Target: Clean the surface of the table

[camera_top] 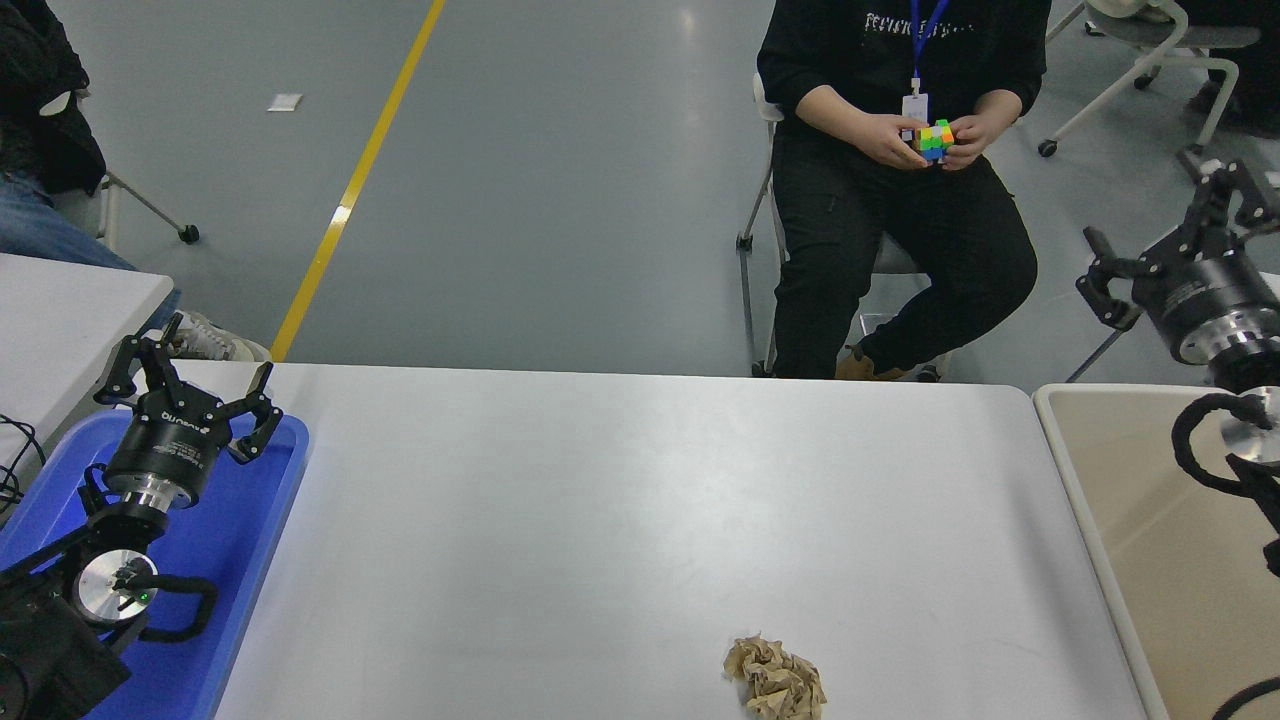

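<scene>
The table surface (620, 520) is a wide matte white top with rounded corners. A crumpled ball of brown paper (776, 679) lies on it near the front edge, right of centre. My right gripper (1170, 235) is open and empty, raised at the right edge above the beige bin (1090, 520), far from the paper. My left gripper (190, 375) is open and empty, parked at the lower left over a blue tray (250, 520).
A person sits on a chair beyond the far edge, turning a coloured cube (934, 139) in both hands. A smaller white tabletop (60, 310) stands at the left, another white top (1215, 300) at the right. A wheeled chair (1150, 50) stands at the back right.
</scene>
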You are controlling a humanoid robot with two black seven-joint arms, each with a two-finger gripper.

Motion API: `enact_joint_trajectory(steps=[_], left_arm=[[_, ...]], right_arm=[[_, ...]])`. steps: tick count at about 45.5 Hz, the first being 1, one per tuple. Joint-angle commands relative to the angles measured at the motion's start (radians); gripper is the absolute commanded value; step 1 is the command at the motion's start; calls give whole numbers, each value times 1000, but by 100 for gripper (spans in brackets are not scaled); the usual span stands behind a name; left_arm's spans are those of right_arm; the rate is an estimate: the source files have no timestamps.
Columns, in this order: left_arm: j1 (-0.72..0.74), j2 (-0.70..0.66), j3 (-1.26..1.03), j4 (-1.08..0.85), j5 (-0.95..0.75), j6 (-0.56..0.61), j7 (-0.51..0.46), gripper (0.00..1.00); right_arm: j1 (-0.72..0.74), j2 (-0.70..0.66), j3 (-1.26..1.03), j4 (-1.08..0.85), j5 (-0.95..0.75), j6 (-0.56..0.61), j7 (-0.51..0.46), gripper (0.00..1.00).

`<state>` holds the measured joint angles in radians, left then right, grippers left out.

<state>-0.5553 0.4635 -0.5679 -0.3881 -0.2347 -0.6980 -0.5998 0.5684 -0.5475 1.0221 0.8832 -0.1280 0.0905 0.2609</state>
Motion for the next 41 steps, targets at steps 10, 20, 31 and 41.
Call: enact_joint_trajectory(steps=[10, 20, 31, 41], left_arm=[[0, 0, -1, 0, 0, 0, 0, 100], [0, 0, 0, 0, 0, 0, 0, 100], [0, 0, 0, 0, 0, 0, 0, 100], [0, 0, 0, 0, 0, 0, 0, 100]], right_arm=[[-90, 43, 7, 2, -6, 20, 46, 99], [-84, 31, -3, 2, -6, 20, 46, 99], [42, -118, -100, -10, -4, 20, 46, 99], [281, -357, -500, 0, -1, 21, 46, 99]])
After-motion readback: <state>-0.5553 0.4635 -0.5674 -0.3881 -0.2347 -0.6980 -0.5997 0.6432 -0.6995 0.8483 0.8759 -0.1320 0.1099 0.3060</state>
